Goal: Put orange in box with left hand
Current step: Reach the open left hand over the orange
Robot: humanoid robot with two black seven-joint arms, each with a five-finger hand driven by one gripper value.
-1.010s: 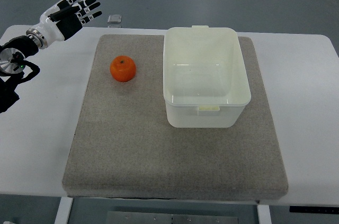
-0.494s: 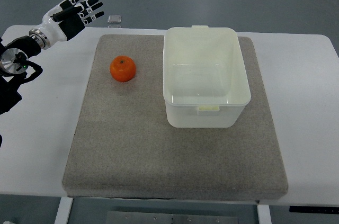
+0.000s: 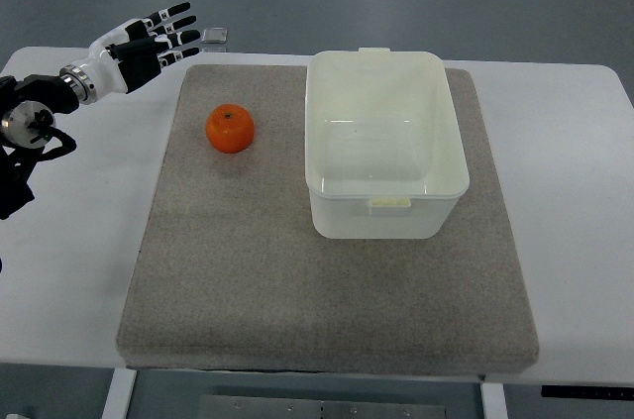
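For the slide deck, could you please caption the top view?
Left hand open above the table's far-left corner, orange on the grey mat beside the empty box.

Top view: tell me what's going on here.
The robot's left hand hovers with fingers spread above the table's far-left corner, holding nothing. The orange sits untouched on the grey mat, to the left of the white plastic box, which is open and empty. The hand is apart from the orange, so no grasp has been made. The right arm is not visible.
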